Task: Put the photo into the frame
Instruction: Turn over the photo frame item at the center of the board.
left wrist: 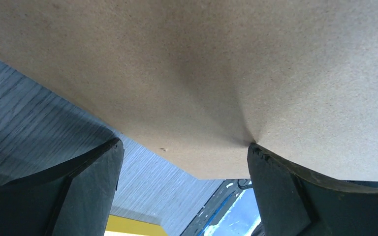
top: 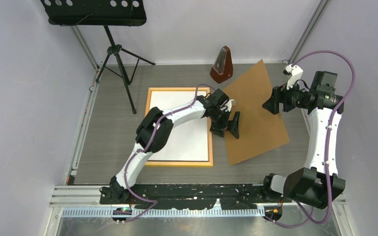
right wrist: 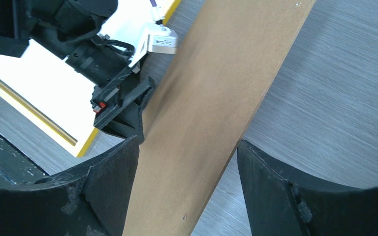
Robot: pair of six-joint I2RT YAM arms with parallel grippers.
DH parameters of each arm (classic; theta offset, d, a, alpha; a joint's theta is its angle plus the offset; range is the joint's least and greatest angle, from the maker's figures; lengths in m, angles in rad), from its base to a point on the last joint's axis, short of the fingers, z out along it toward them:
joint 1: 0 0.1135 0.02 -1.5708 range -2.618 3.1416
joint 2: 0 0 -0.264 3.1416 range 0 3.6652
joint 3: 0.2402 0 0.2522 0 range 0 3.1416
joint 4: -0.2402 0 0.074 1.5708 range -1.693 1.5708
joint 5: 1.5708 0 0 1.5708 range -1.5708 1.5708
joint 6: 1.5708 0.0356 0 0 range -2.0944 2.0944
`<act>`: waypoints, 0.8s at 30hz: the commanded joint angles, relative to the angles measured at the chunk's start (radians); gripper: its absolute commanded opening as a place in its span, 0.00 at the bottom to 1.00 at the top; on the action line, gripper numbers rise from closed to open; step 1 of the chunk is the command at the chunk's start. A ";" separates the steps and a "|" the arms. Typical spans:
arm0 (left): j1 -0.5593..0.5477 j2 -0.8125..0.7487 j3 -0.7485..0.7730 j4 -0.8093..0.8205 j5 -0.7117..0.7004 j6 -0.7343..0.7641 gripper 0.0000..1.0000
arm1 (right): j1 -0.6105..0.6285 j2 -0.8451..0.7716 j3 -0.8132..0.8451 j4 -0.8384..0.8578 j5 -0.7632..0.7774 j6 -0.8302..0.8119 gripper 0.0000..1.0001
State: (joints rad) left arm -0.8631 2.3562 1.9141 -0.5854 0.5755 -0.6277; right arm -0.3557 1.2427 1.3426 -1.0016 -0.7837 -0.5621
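The frame point(top: 177, 163) lies just left of the wide-open left gripper point(top: 225, 130), its long axis running near to far. The right gripper point(top: 269, 105), also wide, sits at the backing sheet's point(top: 258, 128) right edge.

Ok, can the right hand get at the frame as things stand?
Probably not directly: the brown backing board lies between the right hand and the frame, with the left hand at its frame-side edge.

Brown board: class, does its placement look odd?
Yes. The brown board sits askew beside the frame, not inside it, turned at an angle to the frame's sides. The open right gripper is at one edge.
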 commanded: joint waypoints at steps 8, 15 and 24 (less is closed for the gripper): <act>0.025 -0.117 -0.120 0.113 -0.037 0.015 0.97 | 0.123 -0.079 0.013 -0.144 -0.137 0.154 0.76; 0.061 -0.214 -0.212 0.156 -0.015 0.014 0.98 | 0.202 -0.105 0.023 -0.095 -0.132 0.223 0.75; 0.134 -0.376 -0.328 0.192 0.014 -0.003 0.98 | 0.308 -0.104 0.038 -0.025 -0.098 0.317 0.75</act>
State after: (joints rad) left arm -0.7670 2.1174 1.6131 -0.4583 0.5705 -0.6243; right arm -0.0883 1.1595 1.3529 -1.0595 -0.8730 -0.3130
